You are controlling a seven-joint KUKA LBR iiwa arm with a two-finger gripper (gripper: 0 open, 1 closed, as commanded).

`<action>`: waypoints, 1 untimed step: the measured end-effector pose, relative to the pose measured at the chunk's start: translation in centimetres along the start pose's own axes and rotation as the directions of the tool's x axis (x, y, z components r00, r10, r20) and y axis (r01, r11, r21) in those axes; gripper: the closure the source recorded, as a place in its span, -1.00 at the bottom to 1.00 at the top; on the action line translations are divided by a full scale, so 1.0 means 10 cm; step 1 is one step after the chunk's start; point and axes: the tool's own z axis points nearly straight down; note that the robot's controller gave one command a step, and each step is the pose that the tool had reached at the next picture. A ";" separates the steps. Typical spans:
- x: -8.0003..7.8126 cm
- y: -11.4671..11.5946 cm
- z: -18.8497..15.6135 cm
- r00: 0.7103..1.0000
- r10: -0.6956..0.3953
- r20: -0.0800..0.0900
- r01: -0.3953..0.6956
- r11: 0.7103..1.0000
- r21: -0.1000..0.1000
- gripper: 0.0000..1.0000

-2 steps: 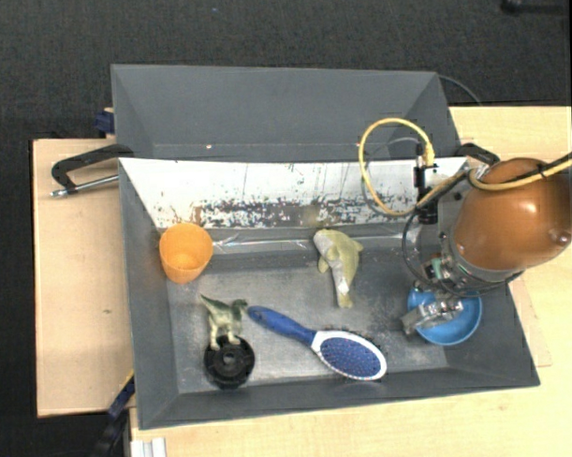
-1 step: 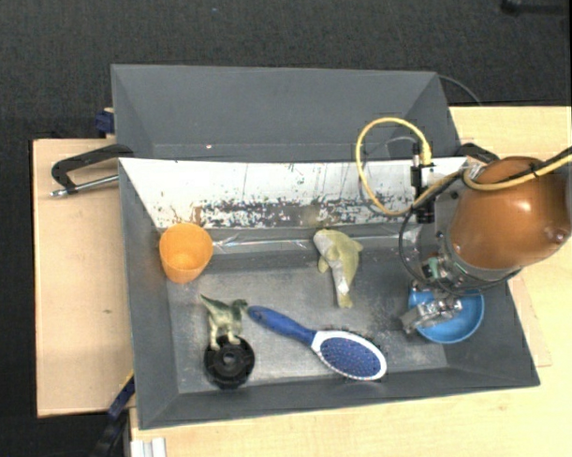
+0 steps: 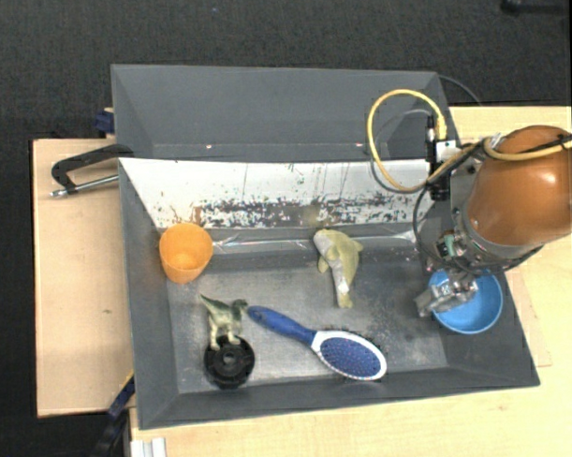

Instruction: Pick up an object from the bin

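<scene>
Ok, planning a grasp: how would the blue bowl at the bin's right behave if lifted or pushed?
The blue bowl looks like thin plastic, so probably light and stiff. Its smooth rim may slip. It seems to lean on the bin's sloped wall, so a push could tip it.

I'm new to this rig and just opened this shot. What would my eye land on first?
The end effector hangs at the right side of the grey bin, over a blue bowl. An orange cup stands out at the back left, and a blue hairbrush lies slantwise along the front, next to a small green dinosaur.
</scene>
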 end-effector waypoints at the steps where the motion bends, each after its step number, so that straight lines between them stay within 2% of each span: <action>1: -0.01 -0.02 -0.33 1.000 0.004 0.000 -0.004 1.000 -0.002 1.00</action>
